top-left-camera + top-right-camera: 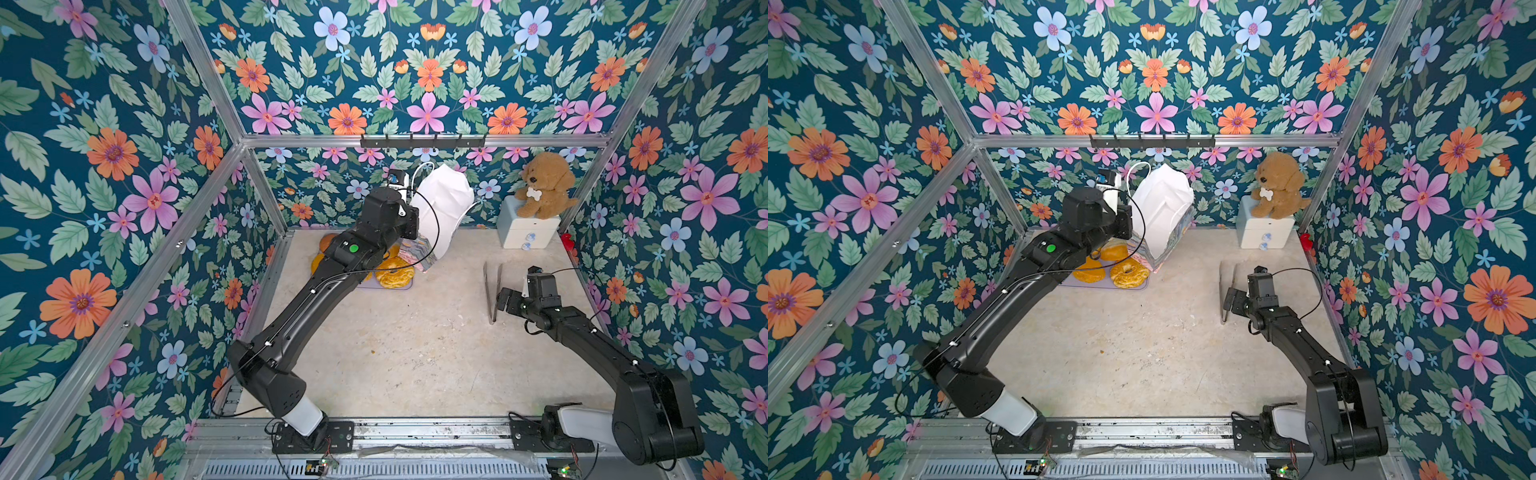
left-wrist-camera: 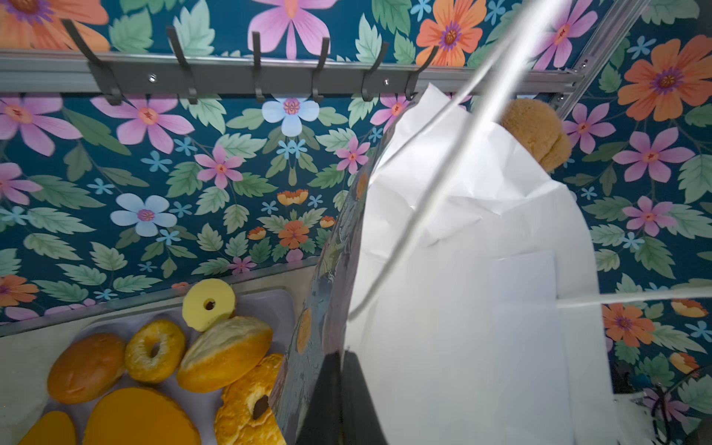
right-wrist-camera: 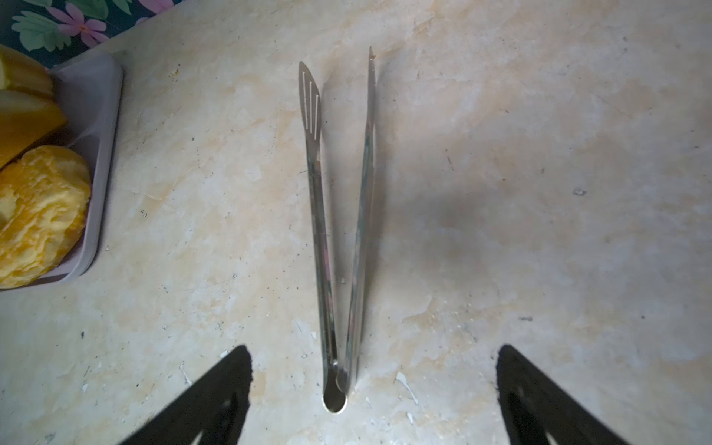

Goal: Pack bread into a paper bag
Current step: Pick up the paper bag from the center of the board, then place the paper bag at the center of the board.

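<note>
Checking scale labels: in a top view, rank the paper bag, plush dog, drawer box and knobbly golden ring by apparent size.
Largest: paper bag.
Next: plush dog and drawer box, too alike to rank; the dog hides part of the box.
Smallest: knobbly golden ring.

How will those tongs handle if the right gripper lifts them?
The tongs look thin and polished, so probably slippery between the right gripper's open fingers. Their arms lie spread, so a grip will probably pinch them together. Flat on the table, they shouldn't roll.
</note>
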Motion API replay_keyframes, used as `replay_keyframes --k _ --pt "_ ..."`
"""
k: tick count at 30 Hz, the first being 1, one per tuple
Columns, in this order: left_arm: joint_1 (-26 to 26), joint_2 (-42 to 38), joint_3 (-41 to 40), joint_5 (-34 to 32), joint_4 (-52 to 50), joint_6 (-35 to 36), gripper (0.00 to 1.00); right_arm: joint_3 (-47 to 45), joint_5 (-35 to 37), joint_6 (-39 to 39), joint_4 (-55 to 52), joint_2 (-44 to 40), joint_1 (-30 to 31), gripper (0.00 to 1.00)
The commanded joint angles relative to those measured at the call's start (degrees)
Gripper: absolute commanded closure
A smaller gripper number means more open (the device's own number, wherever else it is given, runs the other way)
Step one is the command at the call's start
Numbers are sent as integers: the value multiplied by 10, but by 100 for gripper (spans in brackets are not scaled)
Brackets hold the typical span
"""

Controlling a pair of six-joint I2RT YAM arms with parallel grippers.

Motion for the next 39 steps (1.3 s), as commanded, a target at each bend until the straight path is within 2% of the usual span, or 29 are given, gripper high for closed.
replay_keyframes --k 1,4,9,17,21,31,39 --pt "48 -40 -24 -14 5 7 100 30 6 -15 -23 20 24 0" --pt "136 -99 -94 24 22 -9 100 76 5 -32 -47 59 61 0" --pt "203 -146 -151 14 10 5 100 162 -26 -29 -76 144 111 1" --pt "232 -192 -208 -45 -9 -2 100 295 -40 -36 -108 271 189 3" --pt "248 -213 -231 -111 -33 -1 100 349 -61 -32 -119 323 207 3" --pt "304 -294 -290 -181 -44 7 100 472 -71 -37 -162 428 238 5" --pt "347 -337 -357 -170 -50 -3 100 557 -61 -33 -211 501 248 7"
